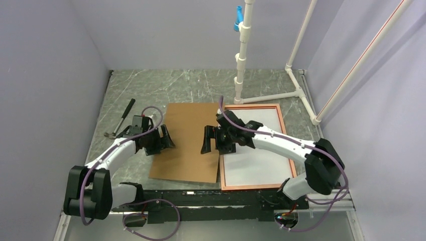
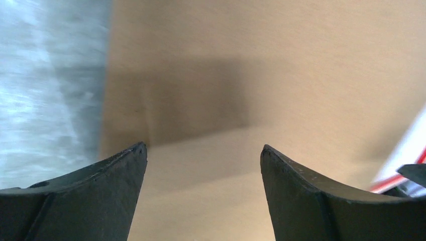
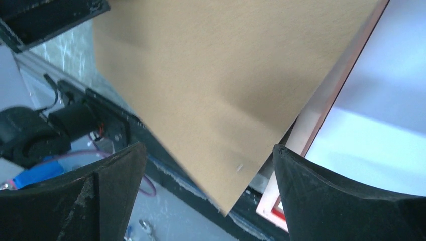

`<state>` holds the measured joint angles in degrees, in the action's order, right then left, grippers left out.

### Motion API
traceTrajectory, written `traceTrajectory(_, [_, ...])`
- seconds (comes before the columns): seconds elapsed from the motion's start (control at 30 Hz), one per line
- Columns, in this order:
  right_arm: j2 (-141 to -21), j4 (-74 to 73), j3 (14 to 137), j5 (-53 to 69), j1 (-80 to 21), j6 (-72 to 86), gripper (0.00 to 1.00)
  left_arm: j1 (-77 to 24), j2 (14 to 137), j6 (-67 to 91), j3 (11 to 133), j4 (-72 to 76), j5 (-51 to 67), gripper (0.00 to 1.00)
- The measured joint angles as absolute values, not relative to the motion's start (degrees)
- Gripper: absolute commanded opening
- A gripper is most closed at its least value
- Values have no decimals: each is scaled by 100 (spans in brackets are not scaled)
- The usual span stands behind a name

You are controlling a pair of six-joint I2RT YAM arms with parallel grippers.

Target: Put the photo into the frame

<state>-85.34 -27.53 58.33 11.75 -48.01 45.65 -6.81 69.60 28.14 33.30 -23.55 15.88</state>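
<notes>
- Photo (image 1: 261, 160), white back up, lies inside the frame (image 1: 256, 188), right.
- Left end effector (image 1: 168, 138) and right end effector (image 1: 205, 139) gape wide over the brown board (image 1: 188, 155).

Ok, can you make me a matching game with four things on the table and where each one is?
Things:
1. hammer
2. brown board
3. frame
4. white pipe stand

Places:
A. standing up at the back of the table
B. lying flat on the right side
C. lying flat in the middle
D. lying on the left side

Pairs: 1-D, 2-C, 3-B, 4-A
</notes>
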Motion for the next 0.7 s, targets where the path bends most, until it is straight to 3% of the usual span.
traceTrajectory(0.2, [-7679, -2816, 5037, 1081, -4991, 4718, 100, -908, 6735, 2974, 3236, -2521, 1946, 91])
traceTrajectory(0.4, [-7524, -2987, 4700, 794, -4477, 4652, 99, -908, 6772, 2958, 3273, -2759, 1758, 92])
traceTrajectory(0.7, [-7618, -2484, 4456, 1288, -3774, 4495, 99, -856, 6976, 2849, 3813, -3183, 755, 95])
